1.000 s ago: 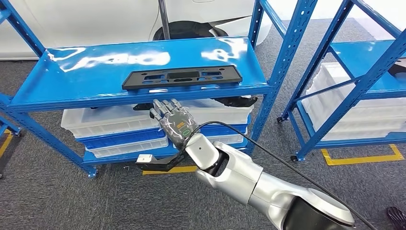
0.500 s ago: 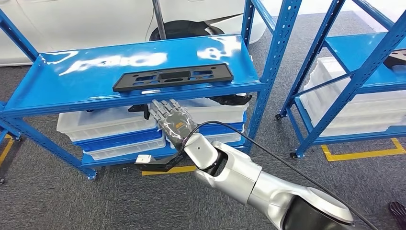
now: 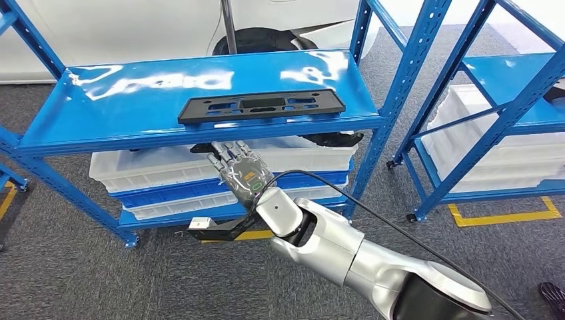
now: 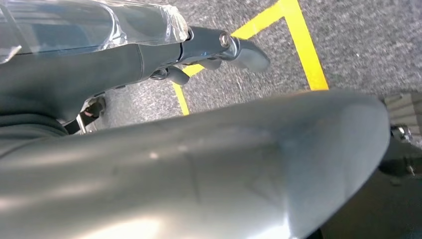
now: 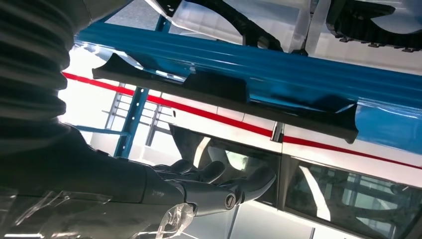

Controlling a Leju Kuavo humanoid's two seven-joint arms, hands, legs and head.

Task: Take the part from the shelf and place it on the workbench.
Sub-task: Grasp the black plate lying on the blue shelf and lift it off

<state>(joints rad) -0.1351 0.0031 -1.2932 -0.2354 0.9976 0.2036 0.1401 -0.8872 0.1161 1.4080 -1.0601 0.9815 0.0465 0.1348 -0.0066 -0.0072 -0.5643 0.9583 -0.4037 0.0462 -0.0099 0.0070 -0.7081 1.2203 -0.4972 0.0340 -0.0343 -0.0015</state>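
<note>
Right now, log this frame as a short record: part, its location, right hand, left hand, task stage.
part: flat black part with cut-outs
location: lying on the blue shelf, near its front edge
right hand: right hand raised just below the shelf's front edge, fingers extended, holding nothing
left hand: left hand hanging over grey floor with yellow tape
task stage: part not yet grasped

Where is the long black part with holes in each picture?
Head view: the black part lies flat near the front edge of the blue shelf, above and beyond the right hand.
Left wrist view: not in it.
Right wrist view: the part is seen edge-on, across the picture along the shelf's blue edge.
Shared landmark: the blue shelf.
</note>
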